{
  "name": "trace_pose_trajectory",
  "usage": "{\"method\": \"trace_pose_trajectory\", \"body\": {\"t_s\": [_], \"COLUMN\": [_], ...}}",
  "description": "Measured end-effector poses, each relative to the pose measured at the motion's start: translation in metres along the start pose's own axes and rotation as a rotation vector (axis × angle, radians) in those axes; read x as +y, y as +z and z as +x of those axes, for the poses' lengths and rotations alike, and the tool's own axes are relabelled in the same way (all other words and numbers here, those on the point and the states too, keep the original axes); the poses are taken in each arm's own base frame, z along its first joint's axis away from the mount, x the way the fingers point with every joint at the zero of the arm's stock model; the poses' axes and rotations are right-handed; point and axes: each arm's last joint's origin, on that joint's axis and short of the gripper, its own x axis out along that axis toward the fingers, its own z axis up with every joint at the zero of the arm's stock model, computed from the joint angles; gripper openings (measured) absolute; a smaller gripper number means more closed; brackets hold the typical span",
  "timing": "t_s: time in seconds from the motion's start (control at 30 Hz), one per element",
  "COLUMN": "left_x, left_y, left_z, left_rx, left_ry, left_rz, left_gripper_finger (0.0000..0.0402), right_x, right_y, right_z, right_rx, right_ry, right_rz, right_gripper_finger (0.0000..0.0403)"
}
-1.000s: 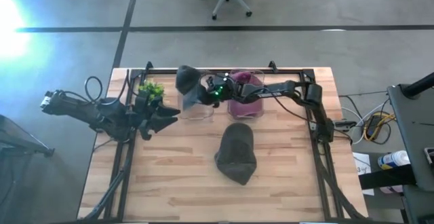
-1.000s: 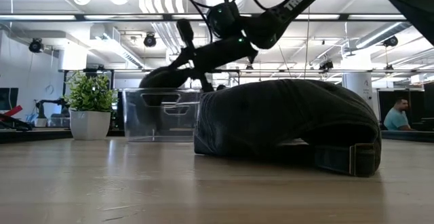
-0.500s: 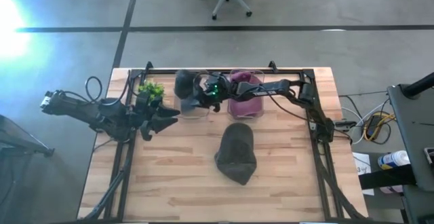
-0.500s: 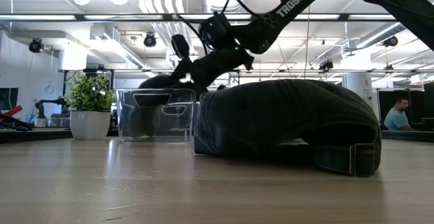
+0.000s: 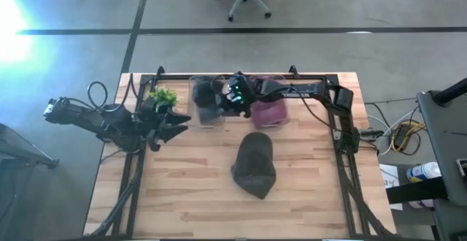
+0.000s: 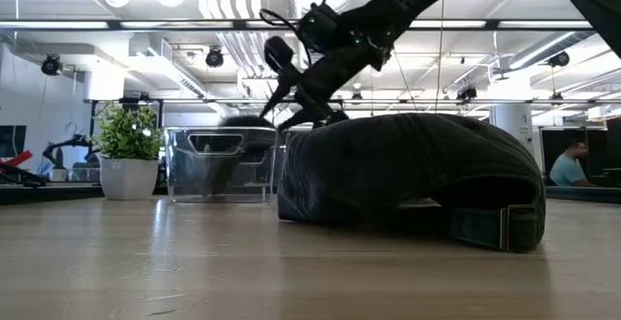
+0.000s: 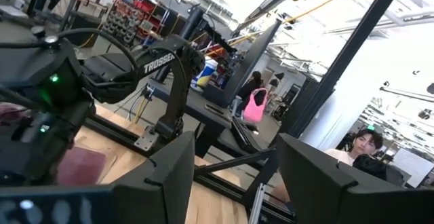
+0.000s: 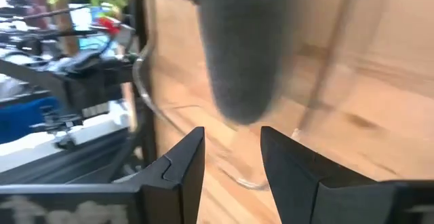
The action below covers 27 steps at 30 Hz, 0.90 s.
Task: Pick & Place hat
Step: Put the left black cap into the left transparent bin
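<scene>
A dark grey hat (image 5: 206, 104) (image 6: 233, 138) (image 8: 237, 47) lies inside a clear bin (image 5: 209, 122) (image 6: 218, 170) at the table's far middle. My right gripper (image 5: 222, 97) (image 6: 286, 82) (image 8: 234, 163) hovers open just above and to the right of that bin, with nothing between its fingers. A second dark hat (image 5: 255, 164) (image 6: 408, 175) rests brim-down on the table's middle. My left gripper (image 5: 179, 120) (image 7: 234, 176) waits open at the table's left.
A second clear bin (image 5: 266, 115) holding something maroon stands right of the first. A small potted plant (image 5: 162, 95) (image 6: 126, 155) sits to the first bin's left. A black frame rail runs along the table's far and side edges. People sit in the room beyond.
My right gripper carried the grey hat over the clear bin, lowered it and let go. The hat now lies in the bin. The gripper has shifted slightly toward the table's right.
</scene>
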Motion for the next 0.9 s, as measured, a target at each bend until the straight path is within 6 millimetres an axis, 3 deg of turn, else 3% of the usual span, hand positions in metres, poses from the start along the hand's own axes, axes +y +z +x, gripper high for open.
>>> {"method": "trace_pose_trajectory", "body": {"t_s": [0.2, 0.47, 0.57, 0.9], "left_x": [0.0, 0.0, 0.0, 0.001], "left_y": [0.0, -0.002, -0.003, -0.007], "left_z": [0.001, 0.003, 0.004, 0.009], "left_rx": [-0.002, 0.004, 0.006, 0.021], "left_ry": [-0.002, 0.005, 0.012, 0.024], "left_rz": [0.012, 0.009, 0.011, -0.029], "left_gripper_finger": [0.0202, 0.0202, 0.0202, 0.0202], "right_x": [-0.006, 0.039, 0.04, 0.048], "right_y": [-0.002, -0.011, -0.008, 0.022], "right_z": [-0.009, -0.048, -0.043, 0.007], "right_rx": [-0.009, -0.19, -0.206, -0.195], "right_ry": [-0.096, -0.027, -0.105, -0.306], "right_rz": [-0.029, -0.247, -0.328, -0.536], "right_gripper_finger": [0.013, 0.0115, 0.0108, 0.0103]}}
